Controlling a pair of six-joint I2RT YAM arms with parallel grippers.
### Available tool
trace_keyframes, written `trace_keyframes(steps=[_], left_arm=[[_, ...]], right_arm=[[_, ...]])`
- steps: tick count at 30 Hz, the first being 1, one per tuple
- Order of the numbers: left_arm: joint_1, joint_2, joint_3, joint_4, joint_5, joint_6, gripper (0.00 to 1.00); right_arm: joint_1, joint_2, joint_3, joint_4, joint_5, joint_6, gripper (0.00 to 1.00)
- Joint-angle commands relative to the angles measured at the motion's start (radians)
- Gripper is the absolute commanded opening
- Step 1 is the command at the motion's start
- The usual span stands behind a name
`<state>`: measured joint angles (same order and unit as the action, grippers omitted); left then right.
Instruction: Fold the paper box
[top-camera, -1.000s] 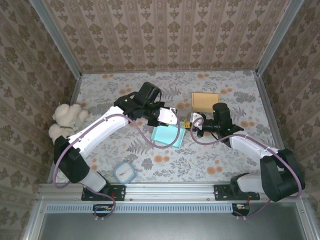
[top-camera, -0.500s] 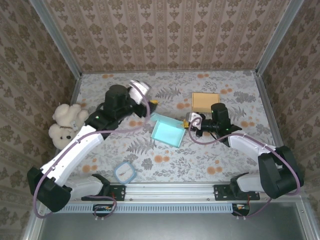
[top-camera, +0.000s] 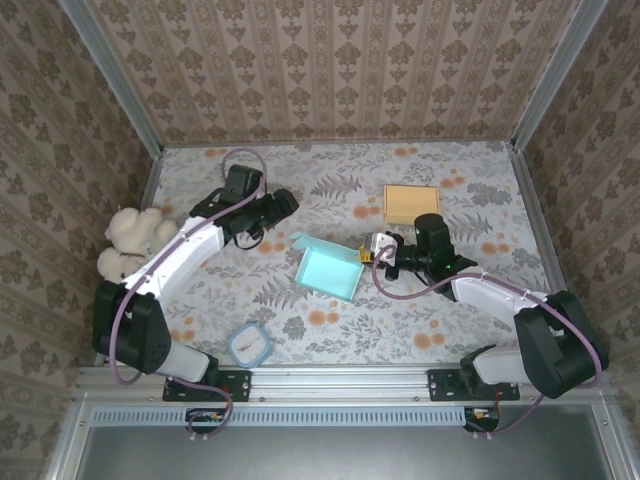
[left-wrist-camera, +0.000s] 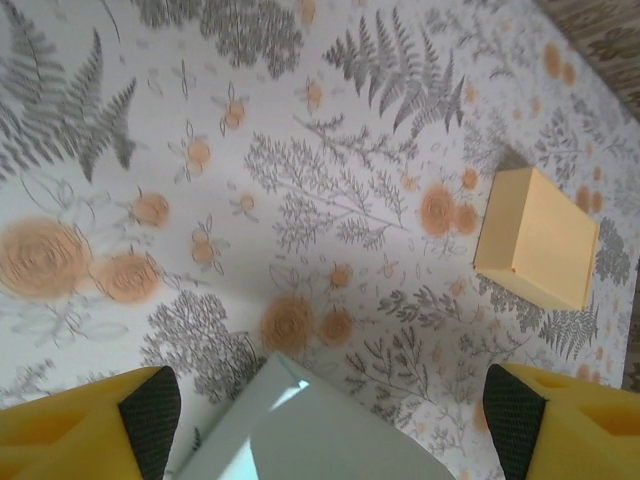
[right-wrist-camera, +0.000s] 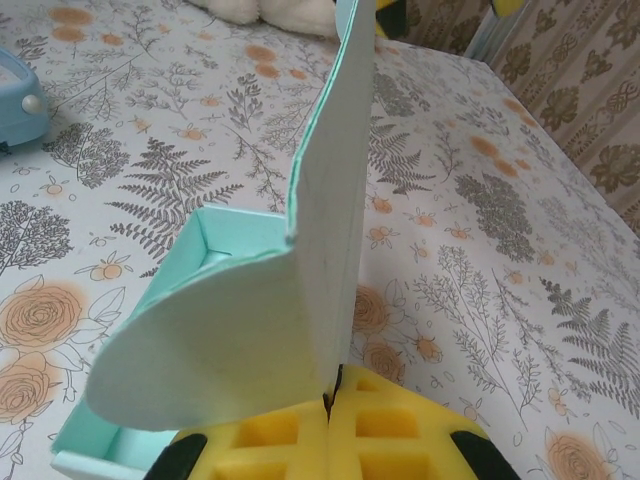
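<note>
The right claw (right-wrist-camera: 333, 398) is pinching shut on an upright flap of the pale turquoise paper box (right-wrist-camera: 325, 190), which is sitting in the middle of the floral counter (top-camera: 450, 330). The left claw (left-wrist-camera: 320, 425) is hovering apart from the box, fingers spread wide and holding nothing. The fold seems partway done: the tray is standing open, with one flap curling and another jutting out behind. Next, the free claw is likely needing to press a loose flap inward.

Floral table (top-camera: 440, 320), paper box (top-camera: 330, 270), tan box (top-camera: 411, 203), teddy (top-camera: 130, 243)
</note>
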<state>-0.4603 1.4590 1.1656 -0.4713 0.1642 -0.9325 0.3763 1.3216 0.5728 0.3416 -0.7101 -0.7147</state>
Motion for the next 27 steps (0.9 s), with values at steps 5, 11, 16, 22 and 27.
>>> trace_keyframes(steps=[5,11,16,22,27], left_arm=[[-0.089,0.05,0.06,-0.116,-0.026,-0.157,0.82],[-0.155,0.089,0.103,-0.176,-0.025,-0.204,0.82],[-0.178,0.107,0.105,-0.168,-0.016,-0.232,0.79],[-0.198,0.125,0.106,-0.141,0.018,-0.252,0.7],[-0.218,0.132,0.095,-0.141,-0.002,-0.25,0.63]], right_arm=[[0.004,-0.01,-0.004,0.026,-0.007,-0.009,0.0],[0.003,-0.001,-0.004,0.027,-0.005,-0.009,0.0],[0.003,0.002,-0.006,0.025,0.005,-0.008,0.0],[0.005,0.003,-0.008,0.022,0.01,-0.01,0.0],[0.004,0.018,-0.004,0.0,0.027,-0.029,0.0]])
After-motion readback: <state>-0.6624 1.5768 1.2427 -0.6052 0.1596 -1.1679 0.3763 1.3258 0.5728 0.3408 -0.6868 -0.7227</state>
